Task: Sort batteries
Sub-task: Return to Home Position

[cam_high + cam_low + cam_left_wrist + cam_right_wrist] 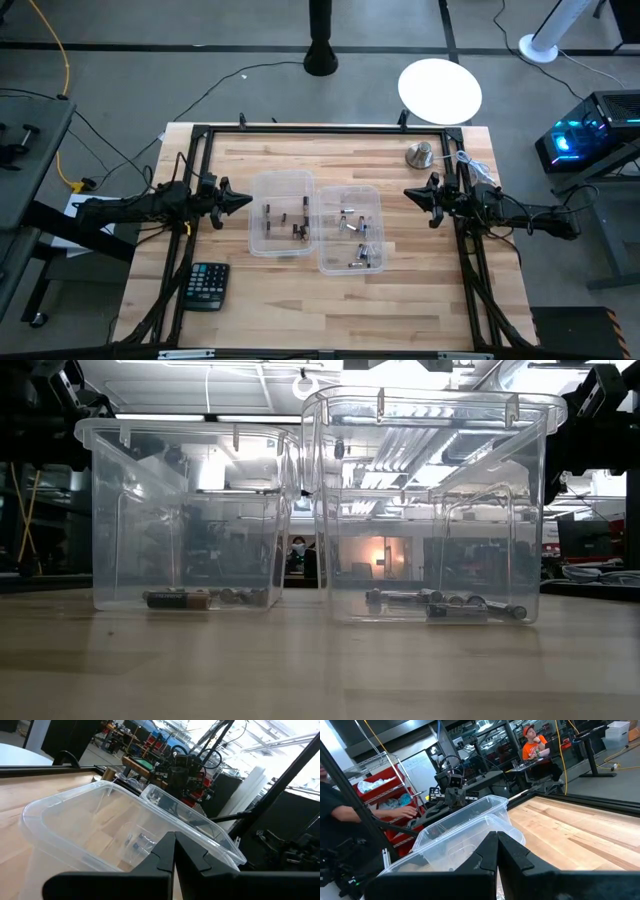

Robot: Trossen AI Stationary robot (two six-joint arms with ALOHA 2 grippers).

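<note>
Calculator [207, 285] idle by near edge, outside the sort | dark batteries [178, 599] in left bin [120, 510], silver batteries [460, 607] in right bin [340, 510], side by side mid-table: kinds look fully separated | left gripper [174, 837] and right gripper [497, 836] flank bins, empty, fingers pressed together, likely parked clear since no loose battery shows | metal knob [419, 155] at far edge

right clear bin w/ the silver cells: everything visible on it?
The right clear bin: transparent plastic, rectangular, rounded corners, flanged rim, no lid, upright on the wooden table. Silvery batteries lie loose on its floor. Its rim seems to touch the left bin. The left pincer and right pincer hang clear of it.
</note>
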